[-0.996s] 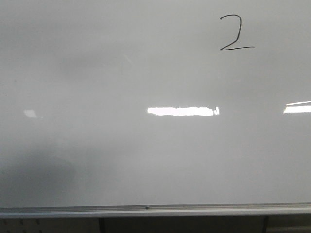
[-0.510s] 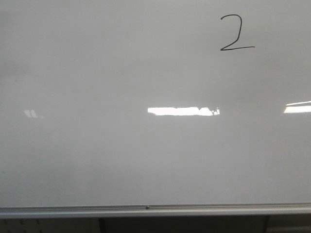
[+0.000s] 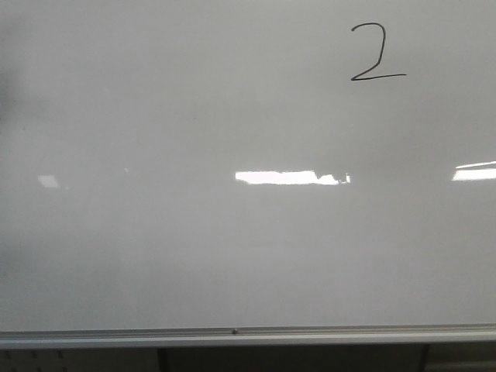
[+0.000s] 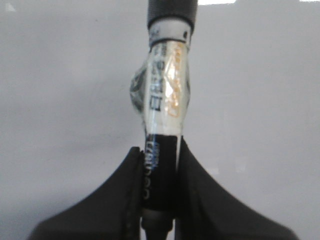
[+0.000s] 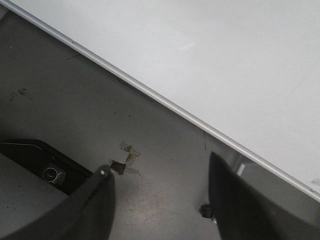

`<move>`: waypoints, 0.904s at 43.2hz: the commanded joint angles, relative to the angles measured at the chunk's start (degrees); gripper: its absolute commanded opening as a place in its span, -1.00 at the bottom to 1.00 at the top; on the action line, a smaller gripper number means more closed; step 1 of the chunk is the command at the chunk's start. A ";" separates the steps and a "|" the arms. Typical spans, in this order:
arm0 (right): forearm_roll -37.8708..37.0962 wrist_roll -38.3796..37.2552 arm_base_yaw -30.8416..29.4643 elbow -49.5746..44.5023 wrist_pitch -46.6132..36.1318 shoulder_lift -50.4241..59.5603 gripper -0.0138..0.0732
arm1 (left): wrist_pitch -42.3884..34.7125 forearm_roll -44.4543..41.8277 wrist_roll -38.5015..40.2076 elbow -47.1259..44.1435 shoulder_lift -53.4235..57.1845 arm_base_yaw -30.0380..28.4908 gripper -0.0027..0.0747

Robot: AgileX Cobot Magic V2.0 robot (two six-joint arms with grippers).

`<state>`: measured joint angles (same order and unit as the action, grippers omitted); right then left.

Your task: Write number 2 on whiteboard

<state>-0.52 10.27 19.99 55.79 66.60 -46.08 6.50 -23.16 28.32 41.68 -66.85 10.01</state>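
Number 2 (image 3: pixel 377 52) stands drawn in thin black line high on the right part of the whiteboard (image 3: pixel 232 248), with a curved top and a long flat base stroke. The board fills nearly the whole front view; bright strips of reflected light lie across its middle, and a silver edge strip (image 3: pixel 248 335) runs along its bottom. Neither arm shows in that view.

In the left wrist view, the left gripper (image 4: pixel 159 200) is pinched on a marker (image 4: pixel 164 110), its two dark fingers (image 4: pixel 120 200) pressed against either side of the black lower barrel. The marker is held crosswise between them, its white labelled middle wrapped in clear tape and its dark back end toward the camera, away from the pale board surface behind. Whether the tip touches the board cannot be told.

In the right wrist view, the right gripper (image 5: pixel 160 200) hangs with its fingers spread wide apart and nothing between them. It points down at a dark grey surface (image 5: pixel 75 100) below the board's edge, well apart from the digit. A scrap of tape (image 5: pixel 127 157) lies on that surface between the fingers.
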 commanded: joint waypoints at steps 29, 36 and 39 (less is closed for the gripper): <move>-0.56 0.21 -0.48 1.34 -3.31 0.26 0.34 | -32.09 4.08 0.21 1.49 -21.71 -5.85 -0.70; -0.54 0.21 -0.48 1.34 -3.21 0.26 0.34 | -31.87 3.70 0.21 1.49 -23.05 -5.85 -0.12; -0.54 0.21 -0.48 1.34 -3.36 0.26 0.34 | -31.82 3.70 0.21 1.49 -23.05 -5.85 0.08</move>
<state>-0.52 10.27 19.99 55.75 66.34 -46.08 -21.53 -20.38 28.32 41.68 -91.51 4.20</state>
